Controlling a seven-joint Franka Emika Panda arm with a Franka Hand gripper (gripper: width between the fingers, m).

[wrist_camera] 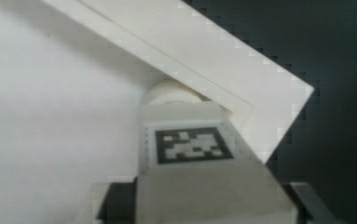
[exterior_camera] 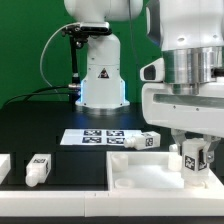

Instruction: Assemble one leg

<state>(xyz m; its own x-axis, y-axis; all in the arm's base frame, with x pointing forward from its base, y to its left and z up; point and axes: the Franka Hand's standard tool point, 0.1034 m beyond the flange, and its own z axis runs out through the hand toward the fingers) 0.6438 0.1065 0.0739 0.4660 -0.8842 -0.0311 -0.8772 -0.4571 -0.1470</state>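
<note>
My gripper (exterior_camera: 192, 160) is shut on a white leg (exterior_camera: 193, 158) with a black-and-white tag, held upright over the corner of the large flat white panel (exterior_camera: 140, 168) on the exterior view's right. In the wrist view the leg (wrist_camera: 193, 160) fills the space between my dark fingers (wrist_camera: 303, 200). Its rounded peg end (wrist_camera: 178, 95) sits at the panel's raised rim corner (wrist_camera: 246, 85). I cannot tell if the peg is inside a hole. Another leg (exterior_camera: 39, 168) lies on the table on the exterior view's left, and one more (exterior_camera: 142, 140) lies behind the panel.
The marker board (exterior_camera: 98, 136) lies flat behind the panel. A white part (exterior_camera: 4, 165) sits at the exterior view's left edge. The robot base (exterior_camera: 100, 75) stands at the back, before a green backdrop.
</note>
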